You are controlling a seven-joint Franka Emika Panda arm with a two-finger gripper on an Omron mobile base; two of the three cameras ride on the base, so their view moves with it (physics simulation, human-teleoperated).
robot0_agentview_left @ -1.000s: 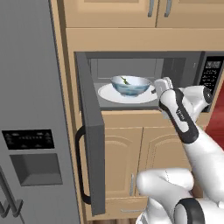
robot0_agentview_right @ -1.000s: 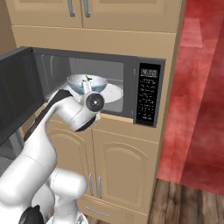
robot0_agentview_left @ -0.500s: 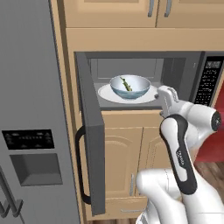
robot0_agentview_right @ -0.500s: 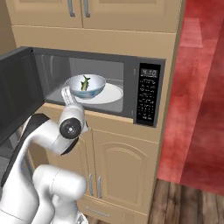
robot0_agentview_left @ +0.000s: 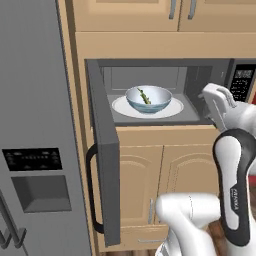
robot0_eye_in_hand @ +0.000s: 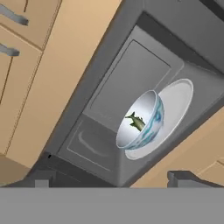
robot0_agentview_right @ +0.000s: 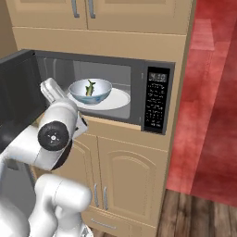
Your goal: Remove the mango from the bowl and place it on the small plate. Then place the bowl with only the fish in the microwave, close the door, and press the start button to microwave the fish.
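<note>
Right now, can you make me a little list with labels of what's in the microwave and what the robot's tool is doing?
bowl: on the white turntable inside the microwave
fish: lying in the bowl, nothing else with it
door: swung wide open to the left
keypad: on the microwave's right side
tool: open, empty, outside the microwave, facing in

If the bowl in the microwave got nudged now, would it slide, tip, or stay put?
The bowl looks glossy and sits on the smooth white turntable, so it would probably slide rather than grip. Wide and shallow, it seems unlikely to tip. The small fish inside likely adds little weight.
</note>
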